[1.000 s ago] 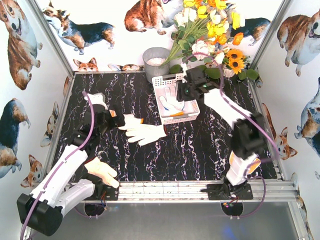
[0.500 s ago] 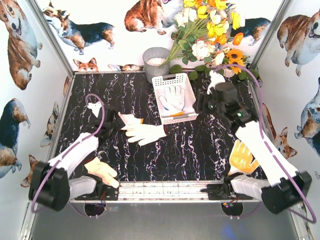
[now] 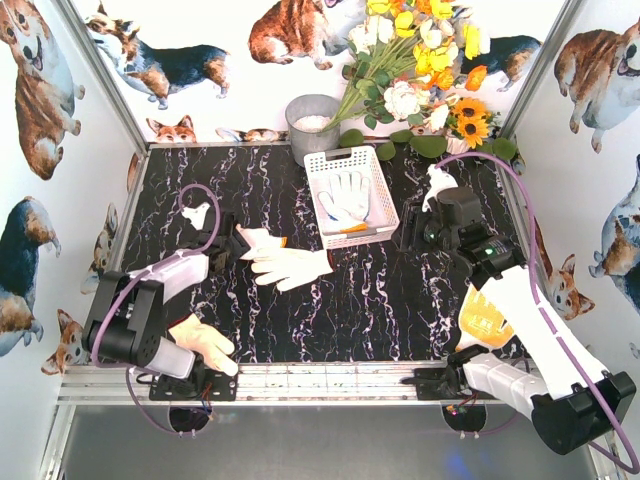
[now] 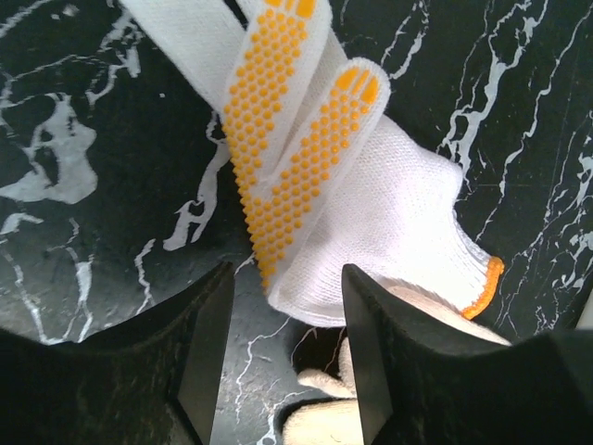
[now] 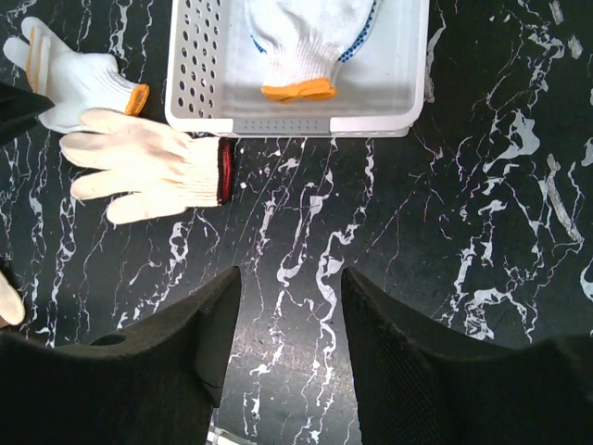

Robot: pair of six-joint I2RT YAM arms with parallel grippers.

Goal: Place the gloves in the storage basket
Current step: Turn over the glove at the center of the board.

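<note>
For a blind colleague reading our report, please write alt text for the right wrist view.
A white slotted basket on a black marbled table holds one glove with an orange cuff. A white glove and a cream glove lie outside, left of it. The right gripper hangs over the table, open and empty.

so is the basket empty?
No, a glove with an orange cuff lies inside the basket.

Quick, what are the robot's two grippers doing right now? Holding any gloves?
Left gripper: open, around the edge of the orange-dotted glove, not squeezing it.
Right gripper: open, empty.
</note>
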